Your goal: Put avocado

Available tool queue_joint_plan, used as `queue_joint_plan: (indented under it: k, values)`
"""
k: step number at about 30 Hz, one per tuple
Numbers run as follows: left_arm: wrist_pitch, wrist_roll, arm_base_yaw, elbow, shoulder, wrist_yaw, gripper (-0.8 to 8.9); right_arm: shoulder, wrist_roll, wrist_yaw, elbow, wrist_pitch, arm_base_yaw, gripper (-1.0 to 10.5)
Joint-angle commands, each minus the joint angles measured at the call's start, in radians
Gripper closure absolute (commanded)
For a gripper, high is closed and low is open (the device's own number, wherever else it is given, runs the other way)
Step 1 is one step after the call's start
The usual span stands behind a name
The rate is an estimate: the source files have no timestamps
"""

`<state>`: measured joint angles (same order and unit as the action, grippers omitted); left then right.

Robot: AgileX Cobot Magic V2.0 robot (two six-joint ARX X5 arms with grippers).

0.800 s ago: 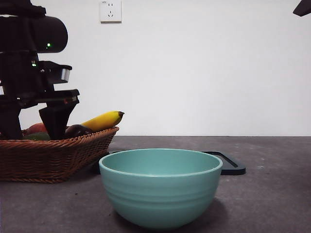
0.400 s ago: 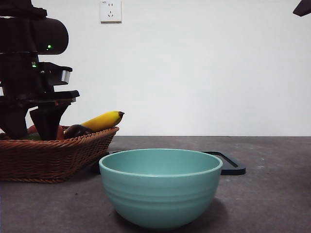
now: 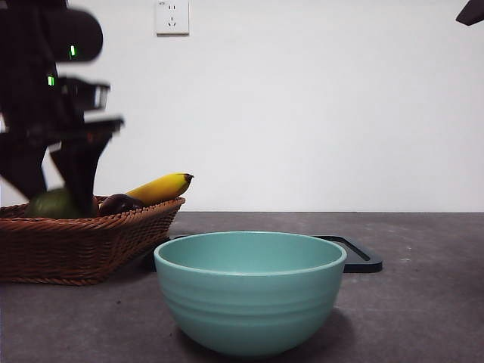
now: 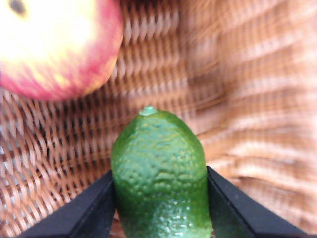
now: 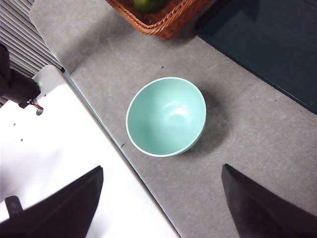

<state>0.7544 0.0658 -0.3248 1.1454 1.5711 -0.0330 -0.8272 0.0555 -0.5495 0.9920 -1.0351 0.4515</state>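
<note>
Avocado (image 4: pixel 161 173) between left pincer (image 4: pixel 161 208) jaws

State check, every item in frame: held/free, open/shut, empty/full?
avocado: held, at the basket's rim height
left gripper: shut on the avocado
right gripper: open, holding nothing, above the table
bowl: upright, empty
basket: holds banana, apple and a dark fruit
tray: flat behind the bowl

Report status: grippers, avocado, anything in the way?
Left gripper shut on avocado, over wicker basket. Right gripper open, high up to the right of teal bowl. Apple close by, not touching.
</note>
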Motion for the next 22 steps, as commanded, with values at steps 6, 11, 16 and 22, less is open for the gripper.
queue_joint_plan:
  k: [6, 11, 16, 22]
  values:
    - [0.014, 0.006, -0.071, 0.023, -0.208, -0.096, 6.06, -0.008, -0.003, 0.0, 0.018, 0.01, 0.007, 5.6]
    - [0.048, 0.006, -0.156, 0.023, -0.313, -0.201, 6.06, -0.008, -0.003, 0.001, 0.018, 0.01, 0.007, 5.6]
    - [0.062, 0.006, -0.274, 0.023, -0.334, -0.243, 6.06, -0.008, -0.003, 0.001, 0.018, 0.01, 0.007, 5.6]
    - [0.043, 0.006, -0.408, 0.023, -0.262, -0.241, 6.06, -0.008, -0.003, 0.001, 0.018, 0.01, 0.007, 5.6]
